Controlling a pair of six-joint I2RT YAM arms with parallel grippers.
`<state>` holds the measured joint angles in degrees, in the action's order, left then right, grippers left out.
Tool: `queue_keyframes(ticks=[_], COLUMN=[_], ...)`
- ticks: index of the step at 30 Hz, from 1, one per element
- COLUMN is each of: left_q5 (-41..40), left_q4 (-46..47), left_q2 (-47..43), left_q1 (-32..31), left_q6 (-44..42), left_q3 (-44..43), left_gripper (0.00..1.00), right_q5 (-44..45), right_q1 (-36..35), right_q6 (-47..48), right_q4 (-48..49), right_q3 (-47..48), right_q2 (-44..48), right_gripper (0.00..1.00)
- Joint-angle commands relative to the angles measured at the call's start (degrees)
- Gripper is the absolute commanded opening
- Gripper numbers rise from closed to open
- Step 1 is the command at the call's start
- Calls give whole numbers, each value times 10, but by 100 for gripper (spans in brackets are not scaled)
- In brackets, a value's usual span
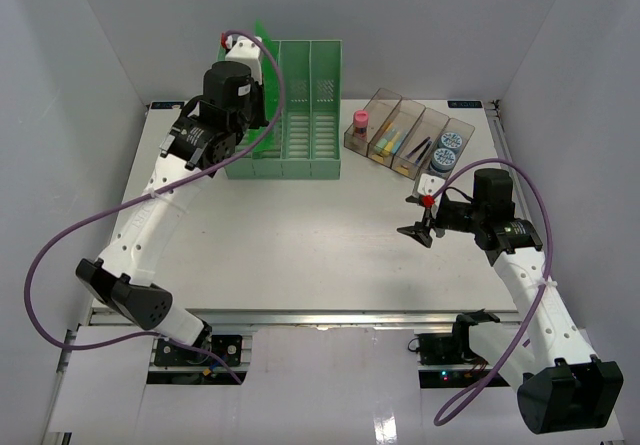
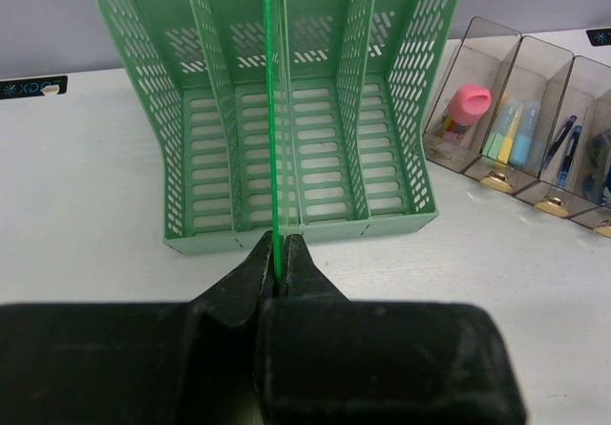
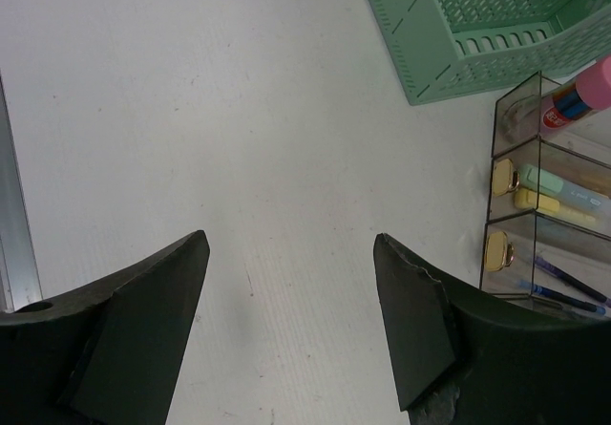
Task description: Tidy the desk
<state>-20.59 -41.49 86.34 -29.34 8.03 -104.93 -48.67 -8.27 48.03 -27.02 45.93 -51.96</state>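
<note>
Starting with the desk (image 1: pixel 300 265): white, rail-edged, spreading under both arms, bare across its middle and near side. At its far edge, left of centre, a green file rack (image 1: pixel 300 115) with four upright slots, looking empty from the left wrist. Just right of that, a clear organiser (image 1: pixel 410 135) of four bins. Above the rack's front, a thin green sheet (image 2: pixel 272 110), upright and edge-on, pinched tight between the left fingers (image 2: pixel 280 265) and lined up roughly with the divider between the two middle slots; cannot tell whether inside a slot yet. Near the organiser, over bare desk, the right fingers (image 1: pixel 418 231), spread wide and gripping nothing. Inside the bins, a pink-capped tube (image 2: pixel 463 105), pastel markers (image 2: pixel 511 129), pens (image 2: pixel 563 148) and two round blue-lidded pieces (image 1: pixel 447 150). Judging from this: small items sorted, no loose item seen on the desk from above, filing the sheet probably the last step, not yet seated or released.
</note>
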Motion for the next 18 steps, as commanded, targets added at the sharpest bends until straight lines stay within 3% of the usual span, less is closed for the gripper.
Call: queue_keyframes(ticks=[1, 9, 18], left_q5=[-15, -37, -7], left_q4=[33, 38, -7], left_q2=[-25, -1, 42], left_q1=[2, 4, 11], left_q6=[-20, -49, -51], left_q3=[-28, -34, -45], left_gripper=[0, 0, 0], right_q5=[-23, -28, -36], right_q1=[3, 4, 6], right_q6=[2, 1, 2], right_q4=[13, 12, 11], right_q3=[-7, -9, -12], right_q2=[9, 10, 13], right_gripper=[76, 76, 76])
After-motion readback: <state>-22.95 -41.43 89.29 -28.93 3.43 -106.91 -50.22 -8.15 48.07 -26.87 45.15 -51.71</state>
